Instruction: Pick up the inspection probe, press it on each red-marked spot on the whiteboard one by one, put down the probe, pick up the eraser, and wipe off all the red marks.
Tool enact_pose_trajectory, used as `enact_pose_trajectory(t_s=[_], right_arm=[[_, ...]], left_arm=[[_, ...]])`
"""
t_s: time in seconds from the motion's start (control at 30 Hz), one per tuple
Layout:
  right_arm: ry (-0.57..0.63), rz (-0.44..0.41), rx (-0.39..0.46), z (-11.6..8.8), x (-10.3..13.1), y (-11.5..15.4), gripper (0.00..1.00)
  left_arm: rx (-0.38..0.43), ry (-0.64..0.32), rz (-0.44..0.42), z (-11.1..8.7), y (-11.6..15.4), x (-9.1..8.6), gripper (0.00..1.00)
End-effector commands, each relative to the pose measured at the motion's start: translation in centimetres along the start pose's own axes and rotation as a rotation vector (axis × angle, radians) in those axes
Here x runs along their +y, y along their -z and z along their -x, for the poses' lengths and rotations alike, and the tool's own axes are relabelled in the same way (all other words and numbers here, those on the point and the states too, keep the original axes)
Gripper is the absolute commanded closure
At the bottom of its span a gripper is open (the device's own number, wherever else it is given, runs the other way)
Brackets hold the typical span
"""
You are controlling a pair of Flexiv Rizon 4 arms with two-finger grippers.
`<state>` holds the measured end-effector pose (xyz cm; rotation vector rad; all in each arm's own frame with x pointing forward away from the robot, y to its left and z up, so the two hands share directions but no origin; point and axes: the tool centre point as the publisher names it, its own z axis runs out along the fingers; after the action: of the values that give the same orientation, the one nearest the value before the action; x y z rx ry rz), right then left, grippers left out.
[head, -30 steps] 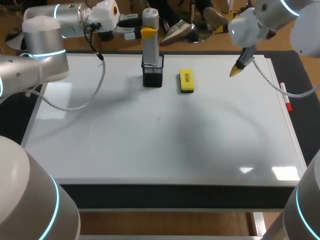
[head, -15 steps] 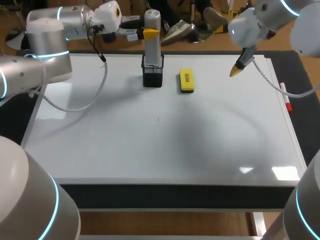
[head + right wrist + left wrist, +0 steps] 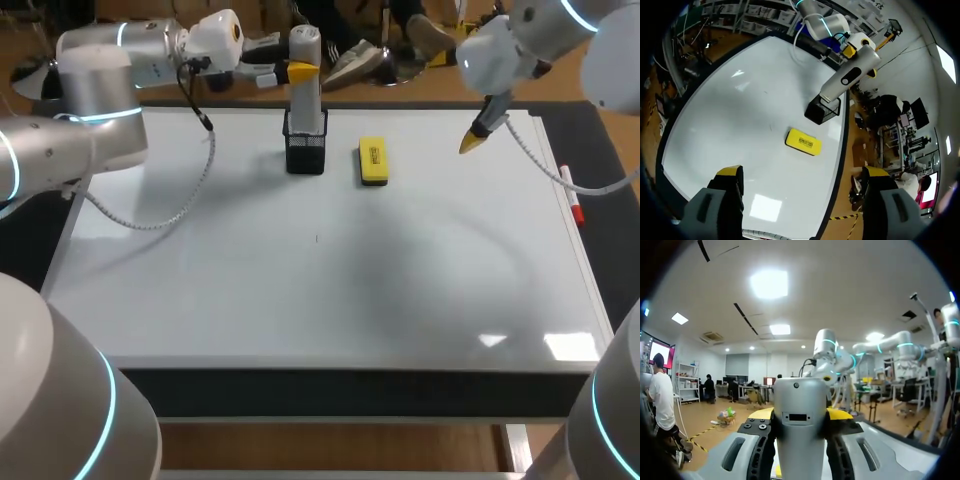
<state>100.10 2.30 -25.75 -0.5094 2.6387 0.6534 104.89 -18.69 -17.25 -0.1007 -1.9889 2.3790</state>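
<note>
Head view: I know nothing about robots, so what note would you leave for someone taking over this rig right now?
Left gripper: fingers shut on the probe, which is being lowered back into the black mesh holder.
Right gripper: open, empty, hovering over the whiteboard near its far right corner.
Yellow eraser: lies beside the holder, untouched.
Done: probe grasped.
Left: putting the probe down, wiping. I can make out no red marks on the board.

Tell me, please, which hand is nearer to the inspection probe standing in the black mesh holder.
Left. The left hand is clamped on the upper part of the inspection probe, above the holder. The right hand hangs open far across the whiteboard, beyond the yellow eraser.
</note>
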Motion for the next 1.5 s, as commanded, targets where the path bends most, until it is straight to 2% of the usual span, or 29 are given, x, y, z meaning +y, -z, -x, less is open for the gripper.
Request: enact_pose_trajectory(t_s=[0.03, 0.47, 0.73, 0.97, 1.1, 1.5], right_arm=[[0.001, -0.003, 0.003, 0.0, 0.0, 0.0, 0.00], [0.001, -0.003, 0.003, 0.0, 0.0, 0.0, 0.00], [0.001, -0.003, 0.003, 0.0, 0.0, 0.0, 0.00], [0.001, -0.003, 0.003, 0.0, 0.0, 0.0, 0.00], [0.001, -0.003, 0.003, 0.0, 0.0, 0.0, 0.00], [0.001, -0.003, 0.003, 0.0, 0.0, 0.0, 0.00]], left_arm=[[0.003, -0.001, -0.008, 0.3, -0.1, 0.4, 1.00], [-0.017, 0.011, -0.037, 1.1, 0.3, 1.6, 1.00], [-0.009, -0.006, -0.048, 1.2, 0.2, 0.5, 1.00], [-0.005, -0.005, -0.054, 1.5, 0.2, 0.5, 1.00], [0.002, -0.019, -0.061, 1.2, 0.1, -0.2, 1.00], [0.004, -0.032, -0.074, 2.1, 0.2, -0.4, 1.00]])
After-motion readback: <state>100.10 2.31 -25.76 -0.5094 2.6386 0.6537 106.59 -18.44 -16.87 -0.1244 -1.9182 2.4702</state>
